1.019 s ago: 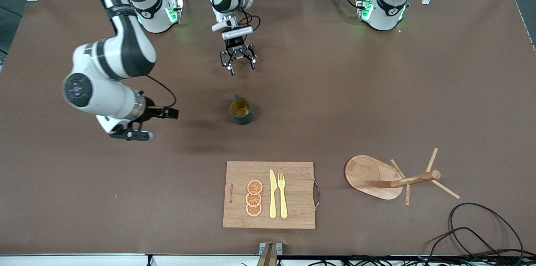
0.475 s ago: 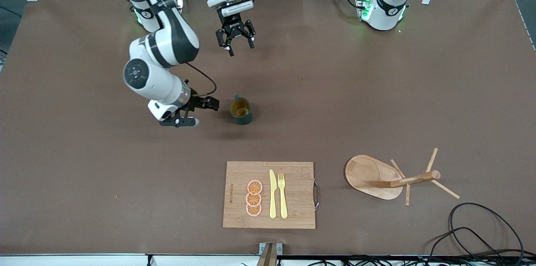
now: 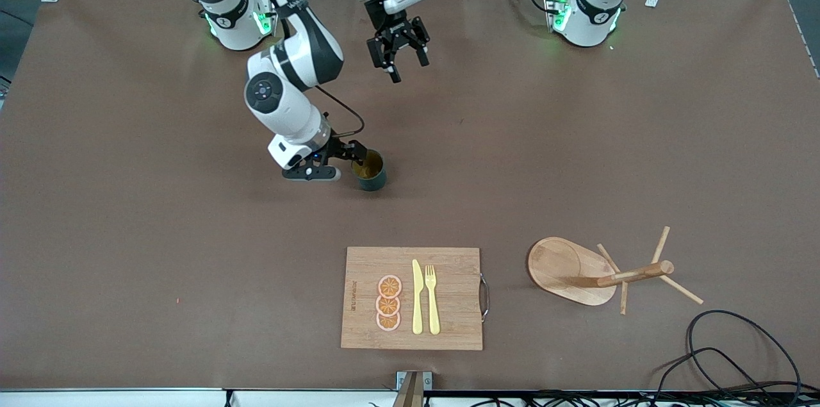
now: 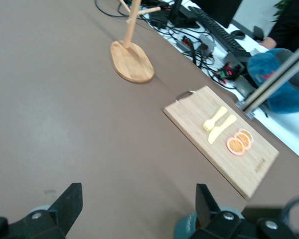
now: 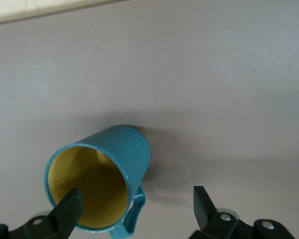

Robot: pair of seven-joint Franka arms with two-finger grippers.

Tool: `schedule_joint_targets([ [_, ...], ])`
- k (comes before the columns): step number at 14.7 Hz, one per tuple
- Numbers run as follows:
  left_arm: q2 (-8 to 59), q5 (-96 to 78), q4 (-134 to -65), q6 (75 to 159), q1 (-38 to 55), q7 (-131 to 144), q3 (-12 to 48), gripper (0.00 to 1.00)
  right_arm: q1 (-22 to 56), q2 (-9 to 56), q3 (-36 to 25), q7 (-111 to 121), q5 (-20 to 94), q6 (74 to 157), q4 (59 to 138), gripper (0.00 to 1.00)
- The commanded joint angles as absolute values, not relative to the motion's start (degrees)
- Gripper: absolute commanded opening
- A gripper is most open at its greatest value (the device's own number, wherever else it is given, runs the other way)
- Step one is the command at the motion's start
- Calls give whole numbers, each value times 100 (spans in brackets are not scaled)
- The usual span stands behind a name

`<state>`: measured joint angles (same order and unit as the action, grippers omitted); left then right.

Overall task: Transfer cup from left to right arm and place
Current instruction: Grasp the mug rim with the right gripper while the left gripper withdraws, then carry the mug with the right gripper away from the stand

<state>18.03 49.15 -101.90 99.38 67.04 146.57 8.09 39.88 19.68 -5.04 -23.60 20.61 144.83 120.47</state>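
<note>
The cup (image 3: 371, 172), dark teal with a tan-yellow inside, stands upright on the brown table near its middle. My right gripper (image 3: 357, 157) is open right at the cup, low over the table. In the right wrist view the cup (image 5: 117, 154) fills the lower part. My right gripper (image 5: 137, 206) has one finger over the cup's mouth and the other outside the handle (image 5: 135, 213). My left gripper (image 3: 397, 59) is open and empty, up over the table nearer the bases. In the left wrist view my left gripper (image 4: 137, 204) is open and a bit of the cup (image 4: 185, 230) shows.
A wooden cutting board (image 3: 455, 272) with orange slices, a yellow knife and a fork lies near the front edge; it also shows in the left wrist view (image 4: 199, 117). A wooden mug tree (image 3: 564, 269) stands beside it toward the left arm's end. Cables (image 3: 737, 349) lie at that corner.
My right gripper has swung in from the right arm's end of the table to the cup. My left gripper has moved up and away from the cup. The cup has not moved.
</note>
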Motion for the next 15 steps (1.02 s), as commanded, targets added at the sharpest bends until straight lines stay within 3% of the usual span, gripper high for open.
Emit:
schedule_joint_targets([
  [1, 1285, 4519, -10494, 10081, 6303, 13995, 844, 100, 4131, 2109, -571, -2478, 2206, 14765, 12120, 90],
  [3, 995, 4150, -10424, 10081, 5856, 13162, 844, 100, 4131, 2293, -571, -2479, 2206, 15028, 12111, 74],
  [4, 889, 3896, -10319, 10081, 5610, 12818, 826, 100, 4131, 2364, -571, -2470, 2197, 15177, 12111, 53],
  [5, 818, 3606, -10179, 10081, 5346, 12423, 826, 100, 4148, 2382, -563, -2478, 2206, 15196, 12085, 17],
  [6, 756, 3360, -10056, 10081, 5126, 11923, 826, 100, 4148, 2382, -571, -2418, 2197, 15161, 12076, 0],
  [15, 756, 2059, -9072, 10002, 3097, 8223, 782, 100, 3938, 2216, -676, -486, 2083, 14759, 12067, 0],
])
